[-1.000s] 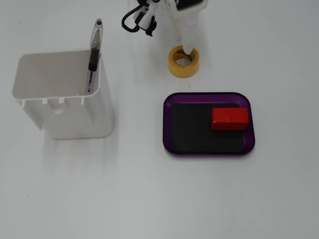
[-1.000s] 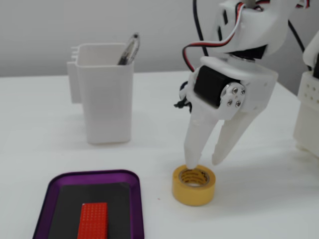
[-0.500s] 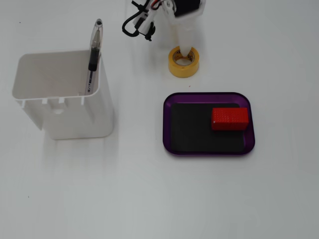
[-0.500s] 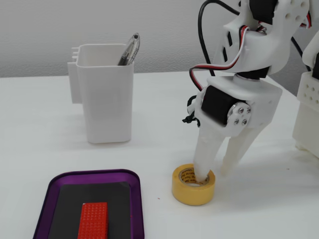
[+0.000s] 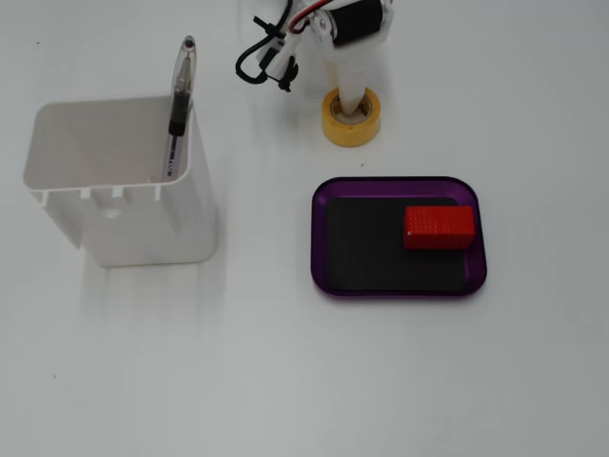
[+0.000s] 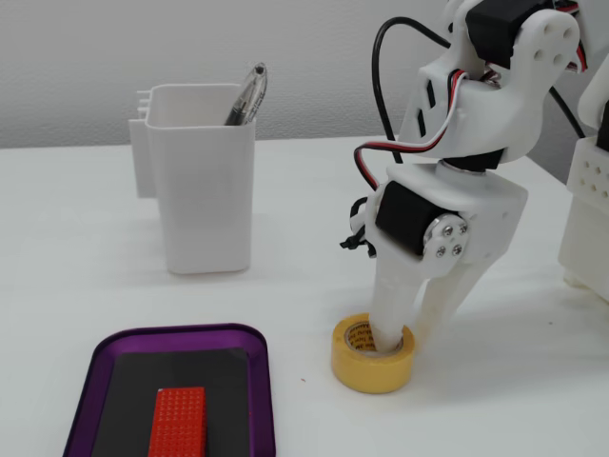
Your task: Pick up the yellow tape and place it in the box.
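The yellow tape (image 5: 349, 132) (image 6: 371, 369) lies flat on the white table, a ring with a tan core. My gripper (image 5: 354, 95) (image 6: 407, 335) reaches down onto it at a tilt. One finger (image 6: 385, 324) stands inside the core and the other is outside the roll's wall on the arm side, so the jaws pinch the wall. The roll still rests on the table. The box (image 5: 124, 228) (image 6: 205, 190), a tall white container, stands apart to the left of the tape in both fixed views.
A pen (image 5: 179, 105) (image 6: 245, 95) leans in the box's corner. A purple tray (image 5: 400, 291) (image 6: 176, 332) with a red block (image 5: 439, 228) (image 6: 179, 419) lies on the near side of the tape. The arm's base and cables are behind the tape.
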You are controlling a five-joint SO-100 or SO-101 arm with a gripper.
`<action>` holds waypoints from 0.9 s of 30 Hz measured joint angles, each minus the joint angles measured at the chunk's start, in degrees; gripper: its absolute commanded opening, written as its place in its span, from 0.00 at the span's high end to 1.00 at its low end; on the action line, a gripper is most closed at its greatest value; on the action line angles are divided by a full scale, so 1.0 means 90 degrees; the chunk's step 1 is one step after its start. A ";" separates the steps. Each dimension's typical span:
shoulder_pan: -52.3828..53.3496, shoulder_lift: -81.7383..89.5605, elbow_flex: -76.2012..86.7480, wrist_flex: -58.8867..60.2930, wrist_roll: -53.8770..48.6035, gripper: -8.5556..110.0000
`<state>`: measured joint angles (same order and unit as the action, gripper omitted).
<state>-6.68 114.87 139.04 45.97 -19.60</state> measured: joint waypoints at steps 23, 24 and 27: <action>-0.0029 -0.1064 -0.4316 0.1719 0.0381 0.93; -0.0029 -0.1338 -0.4463 0.1719 0.0420 0.93; -0.0020 -0.2070 -0.4951 0.1680 0.0547 0.93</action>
<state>-6.86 96.24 94.48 61.08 -14.68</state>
